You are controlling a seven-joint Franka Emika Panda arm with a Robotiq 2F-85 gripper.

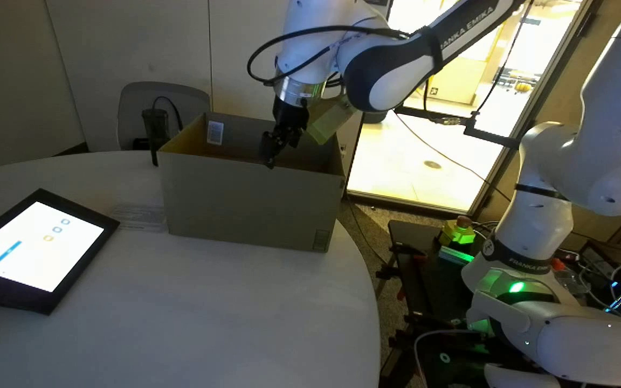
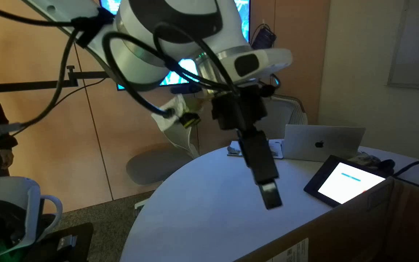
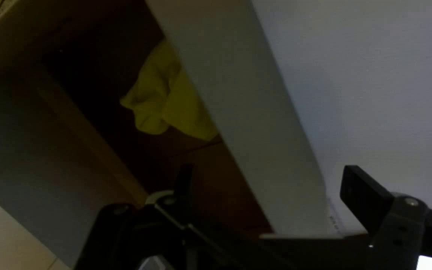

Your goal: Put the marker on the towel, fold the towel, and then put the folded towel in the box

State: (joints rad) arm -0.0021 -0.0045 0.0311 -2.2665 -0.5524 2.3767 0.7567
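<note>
Inside the cardboard box (image 3: pixel 246 112) lies the yellow-green towel (image 3: pixel 163 99), bunched with a fold visible; the wrist view shows it partly cut off by a box wall. The marker is hidden or out of view. My gripper (image 3: pixel 270 174) stands open, its fingers spread wide with nothing held between them. From an exterior view the gripper (image 1: pixel 269 156) hangs at the rim of the box (image 1: pixel 251 205), pointing down, and the towel cannot be seen from there. A further exterior view has the gripper (image 2: pixel 270 198) near the middle of the frame, with the box (image 2: pixel 362 214) in the lower right corner.
On the white table (image 1: pixel 224 312) a dark-framed tablet (image 1: pixel 46 245) lies beside the box, with a clear flat plastic piece (image 1: pixel 138 216) between them. A laptop (image 2: pixel 322 143) stands at the table's far side. Chairs (image 1: pixel 162 102) are around it.
</note>
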